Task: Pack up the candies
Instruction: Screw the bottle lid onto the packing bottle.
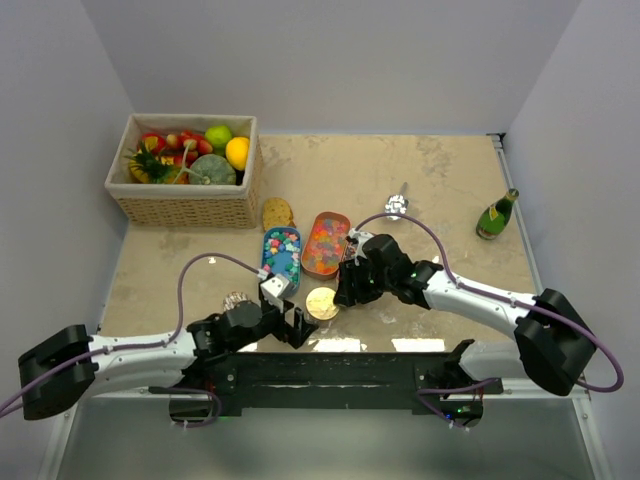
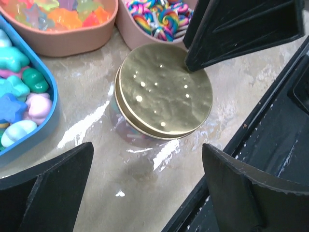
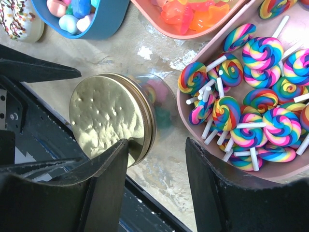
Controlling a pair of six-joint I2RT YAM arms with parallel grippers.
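My left gripper, open wide, faces the lidded jar (image 2: 164,92) at 12 o'clock. My right gripper (image 3: 157,141), nearer, has it at 10 o'clock, swirled candies (image 3: 227,112) at 2.

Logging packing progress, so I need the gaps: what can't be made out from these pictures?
1. Jar contents: the gold lid covers them in the left wrist view; through the glass in the right wrist view, only blurred colours.
2. Lollipop tray: top view, mostly hidden under the right gripper; right wrist view, cut off by the right edge.
3. Blue tray: left wrist view, cut off by the left edge.
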